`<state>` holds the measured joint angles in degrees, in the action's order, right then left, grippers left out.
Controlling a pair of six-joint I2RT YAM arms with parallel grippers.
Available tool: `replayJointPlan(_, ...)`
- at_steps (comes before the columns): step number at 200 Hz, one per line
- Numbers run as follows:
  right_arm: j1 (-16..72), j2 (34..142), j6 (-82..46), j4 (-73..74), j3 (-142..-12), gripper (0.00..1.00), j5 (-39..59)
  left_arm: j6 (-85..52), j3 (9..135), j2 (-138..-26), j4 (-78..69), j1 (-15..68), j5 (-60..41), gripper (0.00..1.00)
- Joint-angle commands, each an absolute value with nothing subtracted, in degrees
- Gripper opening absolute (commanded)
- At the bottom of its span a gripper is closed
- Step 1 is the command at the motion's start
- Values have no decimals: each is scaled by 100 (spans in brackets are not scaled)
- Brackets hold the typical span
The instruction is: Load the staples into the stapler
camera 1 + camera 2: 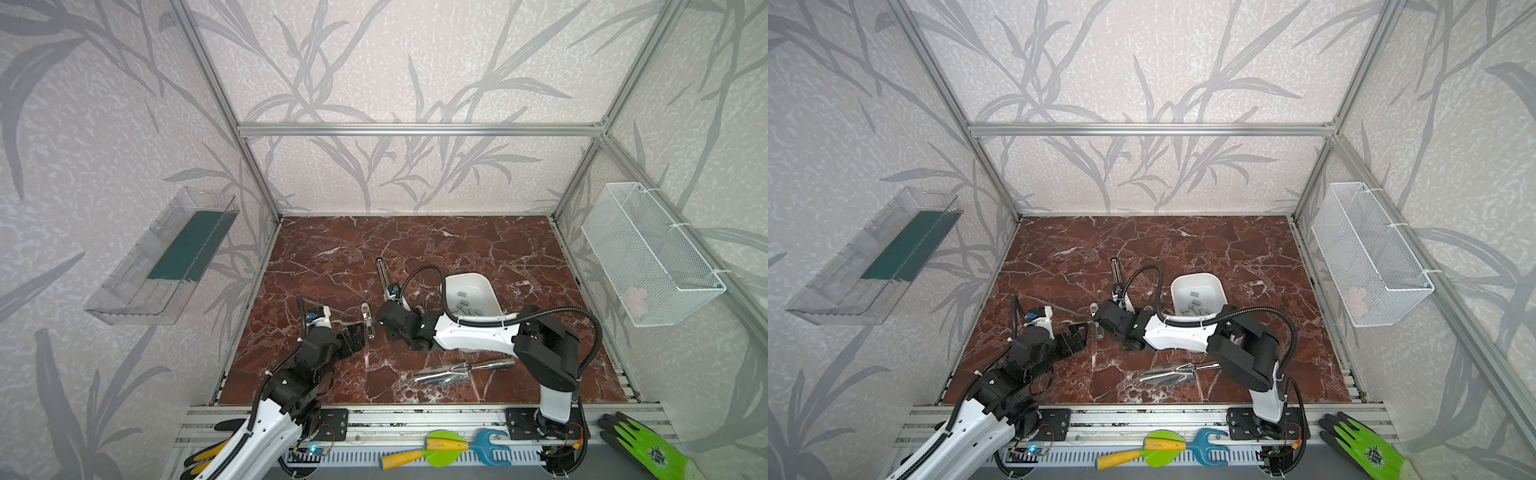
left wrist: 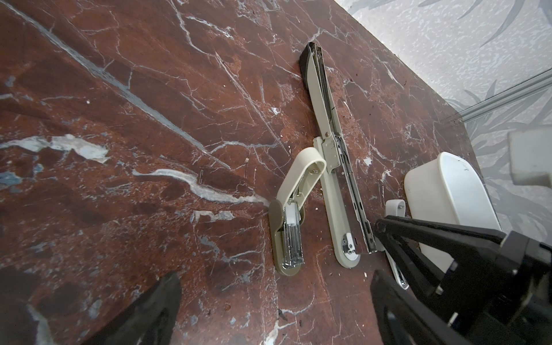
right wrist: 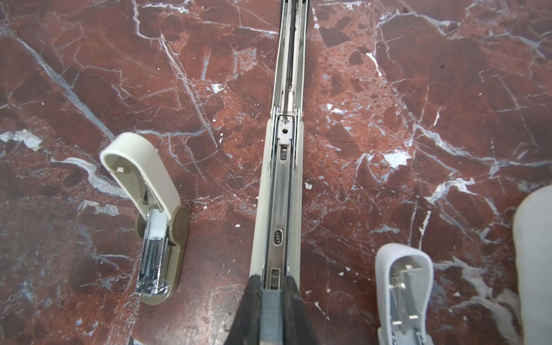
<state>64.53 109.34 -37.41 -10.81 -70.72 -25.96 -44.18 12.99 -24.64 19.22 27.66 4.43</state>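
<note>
Tabletop (image 1: 332,249) lies open across its far half; mid-table the long stapler (image 3: 279,191), hinged open, lies between a small beige stapler (image 2: 291,215) on the left and a white tub (image 1: 478,282) of loose staples (image 1: 464,306) on the right. The right gripper (image 3: 271,283) is pinched tight on one staple strip (image 3: 271,310) at the near end of the stapler's channel; the left gripper (image 1: 353,337) hangs wide apart near the beige stapler.

Honestly couldn't read a single word or number anywhere. The green glove (image 1: 648,449) had a round dark emblem on its back, way too small to make out, and the oval stamp on the long stapler (image 3: 279,194) was just blurry marks.
</note>
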Motion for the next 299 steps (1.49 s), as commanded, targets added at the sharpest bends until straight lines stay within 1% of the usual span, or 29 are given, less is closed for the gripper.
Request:
replayJointPlan(1,6494,10788,-3684,-1135,-7093,6,-2810,-4509,1271,-2461,1898,2757,527,99)
replayJointPlan(156,6489,11105,-3684,-1028,-7198,7,-2751,-4509,1266,-2461,1897,2758,517,99)
replayJointPlan(262,6490,11102,-3688,-1085,-7283,7,-2745,-4509,1263,-2454,1898,2759,523,99)
replayJointPlan(268,6492,11094,-3514,-1118,-7301,7,-2743,-4509,1261,-2459,1898,2756,518,99)
replayJointPlan(299,6491,11072,-3478,-1081,-7313,6,-2730,-4509,1258,-2455,1898,2753,521,99)
